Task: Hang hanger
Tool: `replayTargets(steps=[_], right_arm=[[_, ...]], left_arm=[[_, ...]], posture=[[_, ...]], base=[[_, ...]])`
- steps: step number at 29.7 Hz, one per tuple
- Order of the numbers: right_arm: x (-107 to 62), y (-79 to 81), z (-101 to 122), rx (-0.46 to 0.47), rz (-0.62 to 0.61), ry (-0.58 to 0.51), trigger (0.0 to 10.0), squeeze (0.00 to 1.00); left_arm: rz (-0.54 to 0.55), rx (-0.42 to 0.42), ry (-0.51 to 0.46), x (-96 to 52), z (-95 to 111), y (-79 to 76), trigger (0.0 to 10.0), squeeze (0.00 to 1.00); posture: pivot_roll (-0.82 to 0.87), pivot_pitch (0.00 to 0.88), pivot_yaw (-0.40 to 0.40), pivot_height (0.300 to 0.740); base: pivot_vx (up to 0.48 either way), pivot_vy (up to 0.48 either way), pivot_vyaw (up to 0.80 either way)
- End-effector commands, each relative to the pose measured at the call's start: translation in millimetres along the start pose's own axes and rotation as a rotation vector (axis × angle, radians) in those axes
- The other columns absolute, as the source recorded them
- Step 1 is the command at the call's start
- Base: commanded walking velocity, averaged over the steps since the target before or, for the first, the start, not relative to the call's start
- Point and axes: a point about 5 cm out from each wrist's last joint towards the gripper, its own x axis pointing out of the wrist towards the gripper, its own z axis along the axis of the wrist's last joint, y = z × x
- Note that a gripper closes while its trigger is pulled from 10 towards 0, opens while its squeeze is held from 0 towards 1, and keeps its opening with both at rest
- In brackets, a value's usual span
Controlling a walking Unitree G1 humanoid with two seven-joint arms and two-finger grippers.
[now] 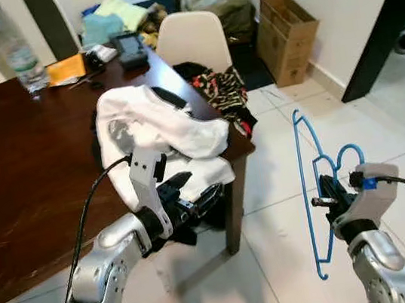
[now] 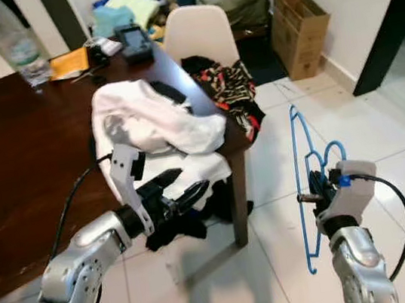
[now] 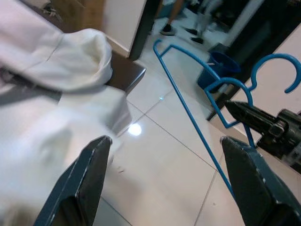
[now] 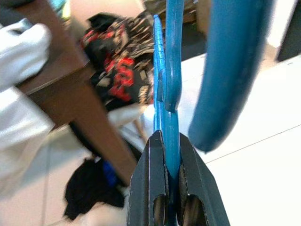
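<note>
A thin blue hanger [image 1: 308, 181] hangs in the air over the tiled floor, right of the table, bare of any garment. My right gripper [image 1: 329, 198] is shut on the hanger near its hook [image 4: 170, 70]. A white garment [image 1: 160, 131] lies heaped on the near right corner of the dark wooden table [image 1: 22, 171] and droops over the edge. My left gripper [image 1: 193, 191] is open just below that hanging cloth, its fingers [image 3: 89, 174] spread wide with nothing between them. The left wrist view shows the hanger [image 3: 188, 113] beyond the open fingers.
A white chair [image 1: 193, 38] with black and red patterned clothes [image 1: 220, 88] stands behind the table corner. A cardboard box [image 1: 286, 36] sits by the far wall. A water bottle [image 1: 11, 43] and small items lie at the table's far end. Dark cloth lies on the floor under the table.
</note>
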Motion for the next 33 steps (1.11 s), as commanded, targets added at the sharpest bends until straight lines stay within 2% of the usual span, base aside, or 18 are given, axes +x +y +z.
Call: replayTargets(steps=[1,11,15,16,17,19,21,23,24,27,28,31,33], right_arm=[[-3.6,-5.0,-7.4,-0.011,-0.016,0.028,10.0,0.0],[-2.8,-4.0,-10.5,-0.021,0.016,0.056,10.0,0.0],[-3.0,-2.9,-11.0,-0.029,0.027,0.061,10.0,0.0],[-3.2,-2.0,-11.2,-0.037,0.033,0.063,10.0,0.0],[-3.3,-0.3,-11.7,-0.055,0.047,0.069,10.0,0.0],[-3.3,-0.3,-11.7,-0.055,0.047,0.069,10.0,0.0],[-3.7,1.3,-12.0,-0.084,0.067,0.076,10.0,0.0],[-4.0,2.2,-12.2,-0.095,0.075,0.079,10.0,0.0],[-3.8,3.1,-12.4,-0.112,0.084,0.085,10.0,0.0],[-3.6,3.0,-12.3,-0.115,0.086,0.086,10.0,0.0],[-3.4,3.2,-12.4,-0.121,0.091,0.09,10.0,0.0],[-3.3,3.3,-12.4,-0.125,0.095,0.092,10.0,0.0],[-3.5,4.9,-11.5,-0.145,0.115,0.087,10.0,0.0]], left_arm=[[0.006,-0.002,0.028,-2.9,-8.6,0.1,10.0,0.0],[0.073,0.041,0.067,-11.1,-22.1,4.5,10.0,0.0],[0.115,0.059,0.087,-13.7,-26.2,8.8,10.0,0.0],[0.143,0.078,0.093,-15.2,-27.6,12.1,10.0,0.0],[0.227,0.107,0.079,-18.4,-26.8,21.1,10.0,0.0],[0.227,0.107,0.079,-18.4,-26.8,21.1,10.0,0.0],[0.298,0.13,0.066,-22.3,-25.4,28.2,10.0,0.0],[0.322,0.136,0.063,-24.6,-25.9,30.7,10.0,0.0],[0.386,0.149,0.069,-30.9,-30.3,35.7,10.0,0.0],[0.406,0.152,0.071,-32.6,-32.2,36.9,10.0,0.0],[0.463,0.157,0.073,-37.0,-36.0,40.6,10.0,0.0],[0.496,0.157,0.071,-39.1,-37.5,42.8,10.0,0.0],[0.566,0.173,0.057,-43.1,-37.4,46.9,10.0,0.0]], posture=[[0.04,0.184,0.029,0.74],[0.04,0.178,0.022,0.74],[0.04,0.177,0.021,0.74],[0.04,0.177,0.021,0.74],[0.04,0.179,0.021,0.74],[0.04,0.179,0.021,0.74],[0.04,0.184,0.019,0.74],[0.03,0.184,0.019,0.74],[0.03,0.188,0.016,0.74],[0.03,0.188,0.016,0.74],[0.03,0.189,0.016,0.74],[0.03,0.191,0.015,0.74],[0.03,0.191,0.01,0.74]], base=[[-0.356,0.0,0.0],[-0.336,0.0,0.0],[0.0,0.0,0.0],[0.0,0.0,0.0],[0.0,0.0,0.0],[0.0,0.0,0.0],[0.0,0.0,0.0],[0.0,0.0,0.0],[0.0,0.0,0.0],[0.0,0.0,0.0],[0.0,0.0,0.0],[0.0,0.0,0.0],[0.0,0.0,0.0]])
